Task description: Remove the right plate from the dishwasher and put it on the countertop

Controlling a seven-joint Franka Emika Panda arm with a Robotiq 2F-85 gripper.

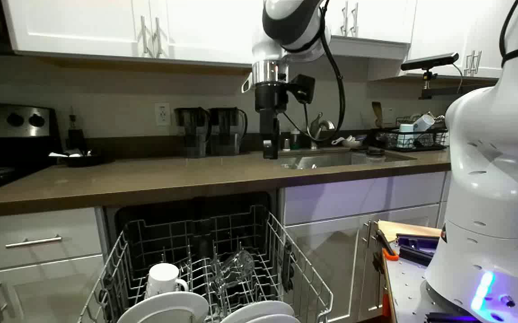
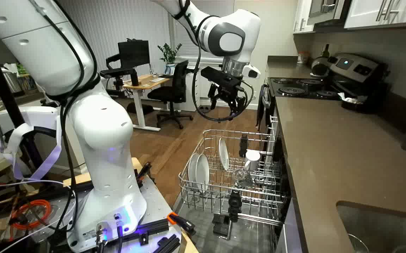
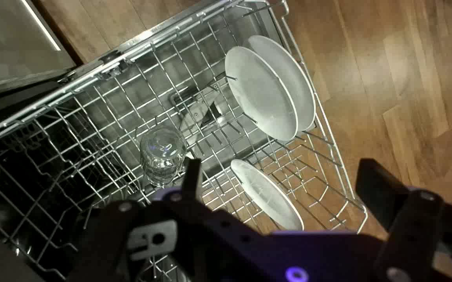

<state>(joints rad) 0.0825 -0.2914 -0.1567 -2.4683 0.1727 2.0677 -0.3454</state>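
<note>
Dark brown, the countertop (image 1: 151, 172) is running across an exterior view, above the dishwasher (image 1: 151, 211) and its drawn-out wire rack (image 1: 304, 271). My pincer (image 1: 270, 152) is hanging over the rack, seen edge-on, so I am not learning here whether its fingers are apart. A lone plate (image 1: 169, 308), white and glossy, is standing toward the left and a pair of plates (image 1: 261, 308) toward the right, all cut off below.

In an exterior view the plates are showing nearly whole, and my pincer (image 2: 226, 105) is hanging with its fingers spread, nothing between them. Here the order is running the opposite way: the lone plate (image 2: 223, 154) is standing to the right of the pair of plates (image 2: 202, 172) (so the word "right" alone is not settling which is meant, though every candidate is sitting in the rack).

The wrist view is looking down, and the lone plate (image 3: 267, 195) is appearing between my fingers (image 3: 378, 192). I am judging it the likely right plate, and the step in hand as lining up, before any grasp. The next move is calling for lowering, one finger at each face by the rim, then pinching and lifting clear of the tines. Height is hiding in this view; both exterior views are giving it.
</note>
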